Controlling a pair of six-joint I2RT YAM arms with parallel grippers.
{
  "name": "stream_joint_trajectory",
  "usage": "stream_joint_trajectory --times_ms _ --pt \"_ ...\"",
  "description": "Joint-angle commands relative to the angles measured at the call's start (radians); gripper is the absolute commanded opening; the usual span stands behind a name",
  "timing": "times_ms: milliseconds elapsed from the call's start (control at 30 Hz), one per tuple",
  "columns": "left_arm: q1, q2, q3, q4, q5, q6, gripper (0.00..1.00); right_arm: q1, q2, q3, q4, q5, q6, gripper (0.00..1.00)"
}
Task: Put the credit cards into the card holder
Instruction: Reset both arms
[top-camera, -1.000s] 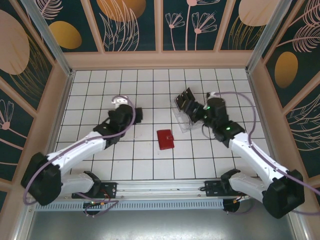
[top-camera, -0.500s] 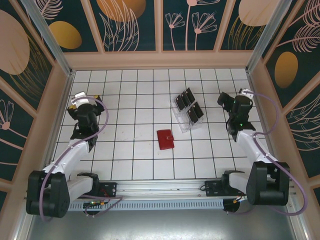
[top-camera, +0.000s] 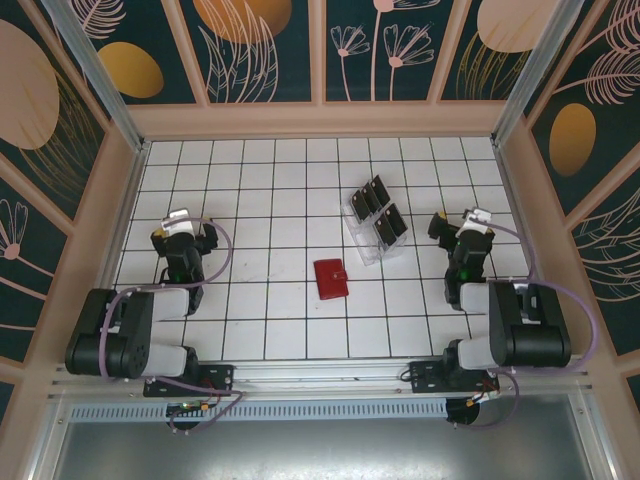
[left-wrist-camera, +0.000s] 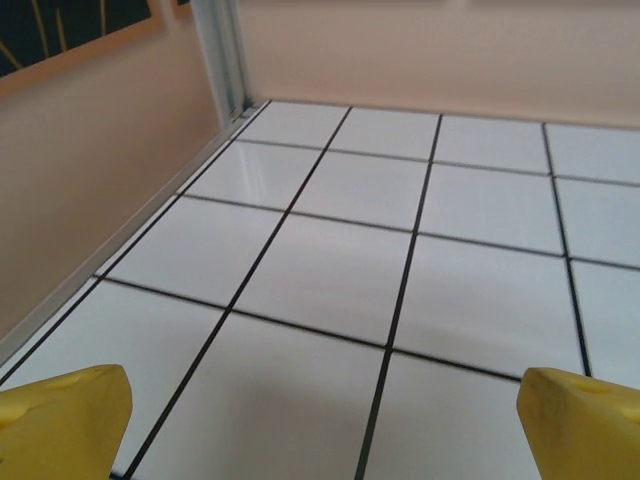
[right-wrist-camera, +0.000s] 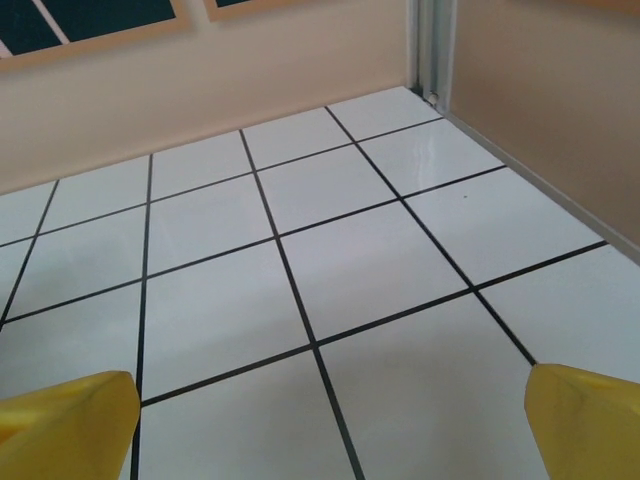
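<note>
Now both arms sit folded tight over their own bases at the near edge of the desk, with the upper links doubled back and the wrists pointing away from the bases.

The card holder, a small red wallet, lies flat on the white tiles, and everything else is placed from it. The left tool hangs well to the left of the card holder and a little farther back, low over the tiles. In the left wrist view its yellow fingertips stand at the bottom corners with bare tile between them: spread wide, gripping nothing. The right tool mirrors it, well to the right of the card holder and likewise a little farther back. Its fingertips are parted just as wide over bare tile, with nothing held.

The credit cards, several thin black rectangles, stand tilted in a clear slotted tray just behind and to the right of the card holder, apart from it. They are nearer the right tool than the left, and neither tool touches them.
</note>
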Motion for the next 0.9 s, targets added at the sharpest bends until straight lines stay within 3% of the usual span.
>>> stream_joint_trajectory --times_ms 0,67,133,200,467,500,567,867 --pt "0.009 0.05 -0.014 0.234 0.084 0.033 0.98 0.0 0.068 -0.061 0.322 -0.022 -0.027 0.99" --pt "0.015 0.079 -0.017 0.266 0.1 0.027 0.99 0.006 0.087 -0.069 0.341 -0.061 -0.046 0.99" --pt "0.046 0.09 -0.003 0.244 0.158 0.008 0.99 0.015 0.16 -0.096 0.474 -0.064 -0.066 0.99" --pt "0.064 0.115 -0.025 0.304 0.212 0.009 0.99 0.018 0.132 -0.073 0.378 -0.078 -0.065 0.99" --pt "0.068 0.125 -0.023 0.304 0.225 0.008 0.99 -0.012 0.145 -0.031 0.322 -0.102 -0.037 0.96" --pt "0.069 0.124 -0.024 0.301 0.226 0.008 0.99 -0.01 0.145 -0.031 0.323 -0.097 -0.039 0.99" --pt "0.069 0.121 -0.027 0.306 0.225 0.01 0.99 0.011 0.147 -0.046 0.357 0.006 -0.028 0.99" --pt "0.068 0.124 -0.024 0.304 0.225 0.009 0.99 0.021 0.149 -0.034 0.337 -0.036 -0.058 0.99"
